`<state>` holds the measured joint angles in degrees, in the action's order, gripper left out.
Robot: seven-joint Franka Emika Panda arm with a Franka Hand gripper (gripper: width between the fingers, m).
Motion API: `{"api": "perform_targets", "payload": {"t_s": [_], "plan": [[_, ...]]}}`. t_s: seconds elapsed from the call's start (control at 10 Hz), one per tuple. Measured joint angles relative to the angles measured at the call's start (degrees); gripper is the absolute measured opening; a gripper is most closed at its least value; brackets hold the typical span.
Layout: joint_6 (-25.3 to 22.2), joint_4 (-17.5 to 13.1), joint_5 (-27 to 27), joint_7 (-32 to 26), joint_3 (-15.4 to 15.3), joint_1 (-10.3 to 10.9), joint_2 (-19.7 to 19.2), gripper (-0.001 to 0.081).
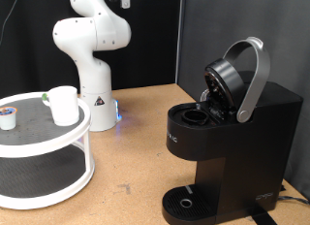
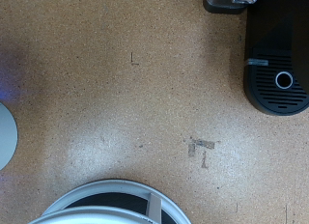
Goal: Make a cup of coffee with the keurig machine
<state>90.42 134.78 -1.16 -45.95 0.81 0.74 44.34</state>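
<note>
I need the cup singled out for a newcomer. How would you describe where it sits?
Find the round white two-tier stand at the exterior view's left, beside the robot's base. On its dark top shelf stands the cup, a white mug with some green on its handle. Its only neighbour there is a far smaller coffee pod with a coloured lid, nearer the left edge.

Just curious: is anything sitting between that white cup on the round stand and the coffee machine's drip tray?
Nothing visible: bare wooden tabletop separates the cup from the keurig machine. Its drip tray carries nothing.
</note>
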Motion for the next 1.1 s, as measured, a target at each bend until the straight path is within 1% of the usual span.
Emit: {"api": "perform_targets", "payload": {"t_s": [0.3,0.5,0.6,0.7,1.0,1.1], "plan": [[-0.08,-0.15,-0.01,-1.08,-1.52,0.81,-0.33,0.0803],[-0.05,-0.04,-0.15,-1.05,-1.27,0.70,-0.31,0.0803],[-0.04,0.01,-0.14,-1.77,-0.56,0.62,-0.21,0.0803],[-0.09,0.09,0.35,-3.66,0.88,0.39,0.04,0.0803],[-1.99,-0.04,4.27,-10.36,6.25,-0.63,0.93,0.0803],[-2.68,-0.21,4.71,-11.52,6.92,-0.90,1.12,0.0803]]}}
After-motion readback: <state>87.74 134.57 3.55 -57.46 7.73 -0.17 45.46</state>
